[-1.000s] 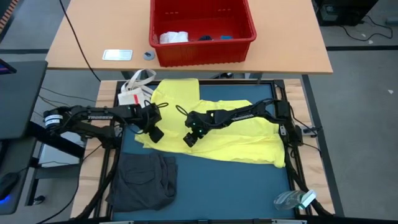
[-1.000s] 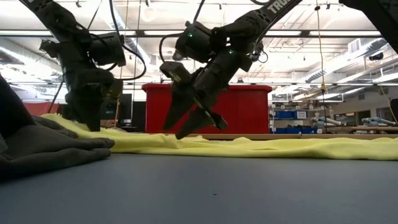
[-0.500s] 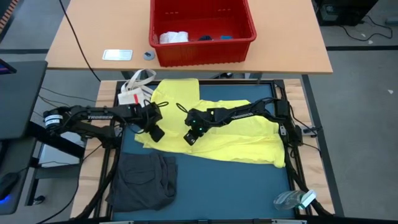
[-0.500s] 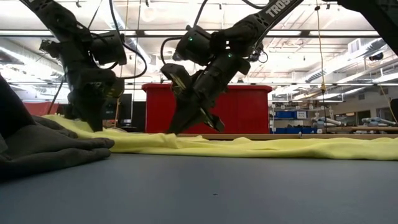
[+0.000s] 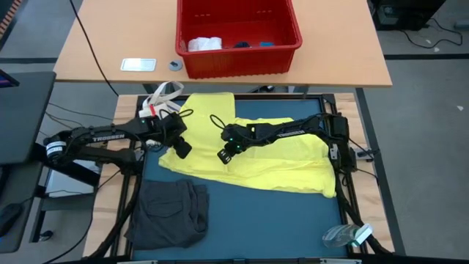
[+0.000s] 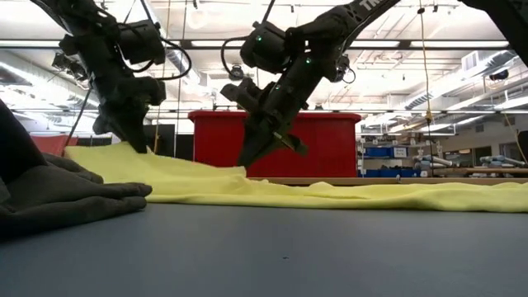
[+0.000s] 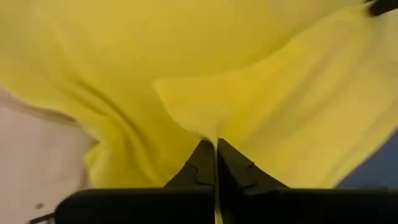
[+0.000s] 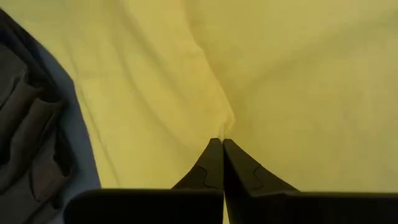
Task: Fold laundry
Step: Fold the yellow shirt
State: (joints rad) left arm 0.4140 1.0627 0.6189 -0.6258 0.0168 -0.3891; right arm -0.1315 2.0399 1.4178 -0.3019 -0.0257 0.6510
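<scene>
Left gripper [image 5: 182, 149] and right gripper [image 5: 223, 155], fingers clamped on the yellow T-shirt [image 5: 286, 165], pinch its fabric above the mat.

My fingers [image 7: 205, 168] are black against the plain bright yellow shirt [image 5: 278, 158]. The garment [image 5: 170, 213] at the mat's near left corner is dark grey, the mat [image 5: 264, 220] blue, the basket [image 5: 238, 33] red.
</scene>
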